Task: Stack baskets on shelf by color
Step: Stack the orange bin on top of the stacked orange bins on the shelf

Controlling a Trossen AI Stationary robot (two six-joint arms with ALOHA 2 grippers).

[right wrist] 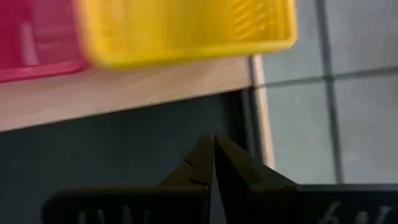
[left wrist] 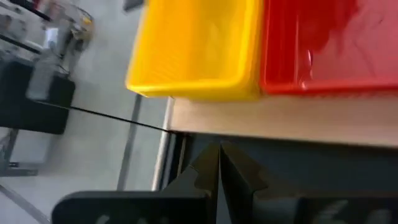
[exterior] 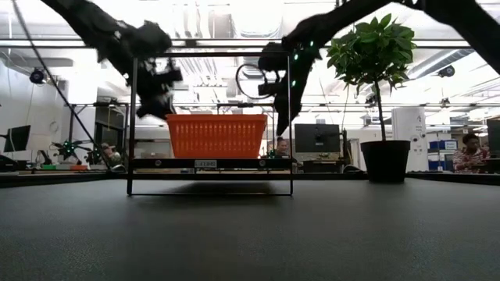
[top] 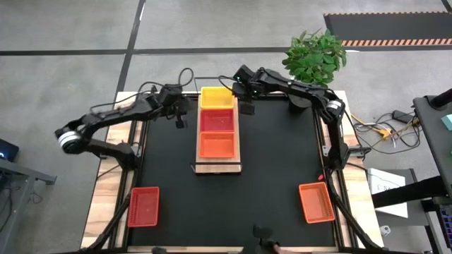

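The counter (top: 113,197) carries a black mat (top: 275,162), and the shelf (top: 217,166) lies along the middle of that mat toward the far edge; all positions below are given relative to the shelf. Three baskets sit on the shelf in a row: a yellow basket (top: 217,97) at the far end, a red basket (top: 217,121) in the middle, and an orange basket (top: 217,145) at the near end. Two further baskets are off the shelf, well apart from it near the front corners of the counter: a second red basket (top: 144,206) to the front left and a second orange basket (top: 316,202) to the front right. A potted plant (top: 315,58) stands beyond the shelf's far right. The left end effector (top: 179,120) hovers just left of the shelf beside the yellow and red baskets, fingers fully closed and holding nothing. The right end effector (top: 247,109) hovers just right of the shelf's far end, also closed and empty. Hazards: with both end effectors this close to the shelf, a sideways sweep could knock the shelf or displace the row. A loose basket set onto the wrong colour would break the sort. A grip on a thin mesh rim may slip during transfer.
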